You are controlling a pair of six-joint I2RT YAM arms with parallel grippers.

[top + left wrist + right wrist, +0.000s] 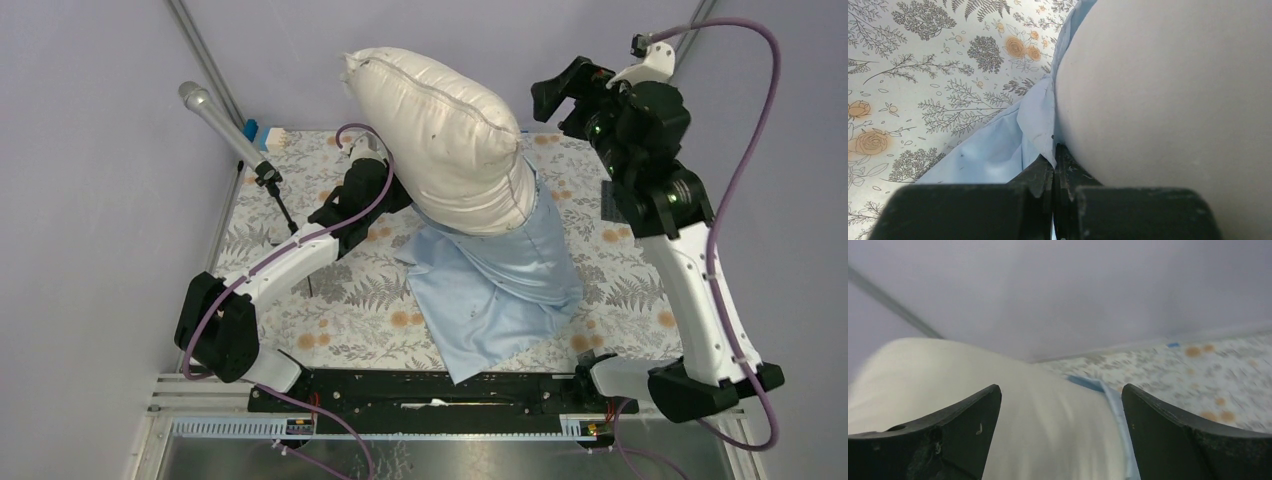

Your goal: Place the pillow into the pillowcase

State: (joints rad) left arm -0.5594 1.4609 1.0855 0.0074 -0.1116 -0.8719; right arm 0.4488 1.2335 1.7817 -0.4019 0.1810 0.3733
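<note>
The cream pillow (450, 140) stands tilted up, its lower end inside the mouth of the light-blue pillowcase (500, 290), which trails toward the near edge. My left gripper (1054, 162) is shut on the pillowcase's hem (1040, 125), pressed against the pillow (1168, 100); in the top view it is hidden beside the pillow's left side. My right gripper (552, 100) is raised at the pillow's upper right. It is open and empty (1060, 405), with the pillow (998, 405) and the pillowcase edge (1113, 400) beyond its fingers.
A floral table cloth (300, 300) covers the table. A microphone on a stand (215, 120) leans at the back left. A small blue and white object (262, 135) sits at the back-left corner. Grey walls stand close on the far side and both flanks.
</note>
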